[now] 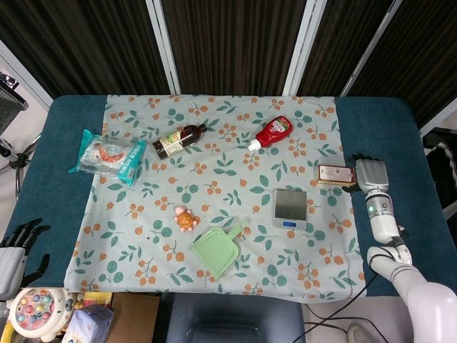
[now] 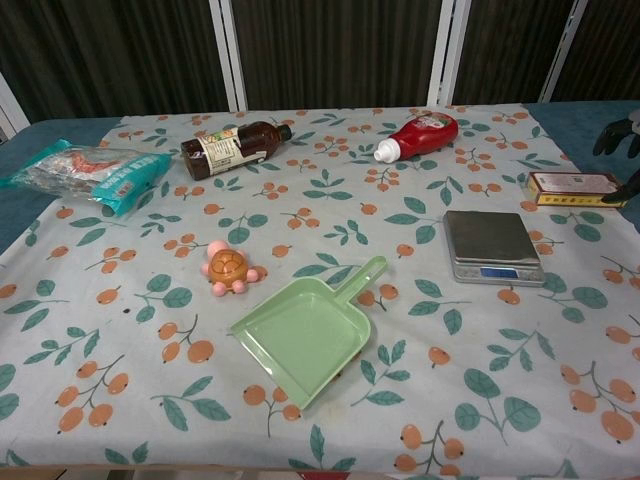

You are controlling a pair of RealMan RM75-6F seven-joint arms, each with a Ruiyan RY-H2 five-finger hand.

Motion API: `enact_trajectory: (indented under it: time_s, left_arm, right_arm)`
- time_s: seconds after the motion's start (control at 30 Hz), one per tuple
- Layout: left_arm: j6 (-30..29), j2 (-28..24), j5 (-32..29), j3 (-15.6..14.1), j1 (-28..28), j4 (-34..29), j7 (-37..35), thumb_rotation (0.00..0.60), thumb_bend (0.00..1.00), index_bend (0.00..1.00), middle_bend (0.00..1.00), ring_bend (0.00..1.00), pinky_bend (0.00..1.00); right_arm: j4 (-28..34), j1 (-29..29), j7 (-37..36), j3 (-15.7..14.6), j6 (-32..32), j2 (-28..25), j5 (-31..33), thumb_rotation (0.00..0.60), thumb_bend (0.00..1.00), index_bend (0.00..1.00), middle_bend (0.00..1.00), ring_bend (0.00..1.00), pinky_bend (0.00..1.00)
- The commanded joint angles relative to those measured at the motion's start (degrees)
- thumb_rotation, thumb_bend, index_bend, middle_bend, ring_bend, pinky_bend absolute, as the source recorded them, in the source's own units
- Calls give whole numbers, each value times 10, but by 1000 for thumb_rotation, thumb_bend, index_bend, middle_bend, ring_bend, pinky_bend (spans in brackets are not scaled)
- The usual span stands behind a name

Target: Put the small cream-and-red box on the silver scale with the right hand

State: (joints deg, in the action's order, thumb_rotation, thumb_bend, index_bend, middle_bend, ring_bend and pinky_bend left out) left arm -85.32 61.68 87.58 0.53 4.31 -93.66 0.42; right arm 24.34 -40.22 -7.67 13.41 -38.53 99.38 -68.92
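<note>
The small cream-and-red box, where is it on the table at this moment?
In the head view the small cream-and-red box lies at the right edge of the flowered cloth, just behind and right of the silver scale, with the right hand close beside it.

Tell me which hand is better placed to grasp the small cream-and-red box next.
The right hand: it is open right beside the small cream-and-red box, with the silver scale close by. The left hand sits off the table's far left corner.

Robot test lab, table under a floral cloth, dark curtains behind (white uprights between them), cables on the floor
</note>
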Motion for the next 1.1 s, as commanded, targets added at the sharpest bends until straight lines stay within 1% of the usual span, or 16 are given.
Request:
enact_trajectory:
  time_s: [0.03,0.3,0.5,0.63,0.7,0.9,1.03,1.1]
  left_arm:
    - [-1,1,0,1,0,1,-1,600,433,237,133,146,339]
    - [-1,0,0,0,-1,1,-3,600,432,238,133,146,339]
    - [-7,-1,7,-6,-7,1,-5,600,433,238,132,146,340]
    - [-3,0,4,-3,-4,2,-6,600,432,238,132,146,339]
    - [-1,-1,2,-1,-3,2,-7,600,433,238,133,146,340]
    - [-2,-1,4,-3,-5,1,-7,600,433,238,132,146,340]
    - [-3,0,6,-5,-6,2,-7,600,433,238,132,146,340]
    - [-4,0,7,-5,-6,2,-6,600,433,238,132,146,340]
  right_arm:
    - [-34,-13,-21,-5,15,23,-11,600,263,442,369,366,466]
    - [-93,-26,-54,-13,29,57,-30,600,306,516,423,422,530]
    - [-121,-32,-62,-13,45,73,-34,600,311,529,432,428,538]
    - [-132,-33,-66,-14,50,80,-38,600,329,559,454,456,563]
    - [-136,-33,-69,-15,47,83,-41,600,335,598,487,490,591]
    - [-145,-32,-72,-13,43,89,-43,600,343,780,636,632,714]
    - [-146,-31,-73,-11,44,89,-43,600,342,860,699,686,749]
    - [-145,-31,-73,-11,44,89,-44,600,344,874,711,697,756]
